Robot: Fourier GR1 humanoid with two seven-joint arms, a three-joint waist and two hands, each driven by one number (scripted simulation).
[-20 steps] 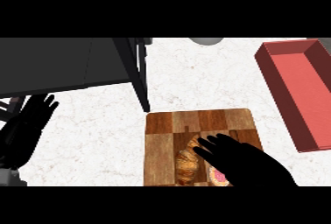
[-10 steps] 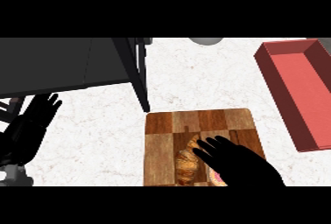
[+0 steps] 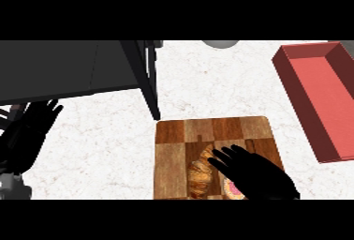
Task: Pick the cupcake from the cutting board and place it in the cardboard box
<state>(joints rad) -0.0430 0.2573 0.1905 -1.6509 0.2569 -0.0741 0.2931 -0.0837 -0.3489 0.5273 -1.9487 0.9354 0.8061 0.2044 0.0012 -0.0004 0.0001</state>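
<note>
A wooden cutting board (image 3: 207,133) lies on the counter at the lower middle. Only a pink sliver of the cupcake (image 3: 232,189) shows at the board's near edge, under my right hand (image 3: 254,174). That hand hovers over the board's right half, fingers spread and pointing away, curled round nothing that I can see. Most of the cupcake is hidden by it. The long red open box (image 3: 314,96) stands at the right, apart from the board. My left hand (image 3: 31,131) rests open at the left edge, fingers up.
A brown croissant (image 3: 200,171) lies on the board just left of my right hand. A large black appliance (image 3: 66,68) fills the upper left, with a dark post (image 3: 149,79) reaching toward the board. A grey round object (image 3: 220,43) sits at the top edge.
My right hand has barely moved over the board. The left hand has barely shifted.
</note>
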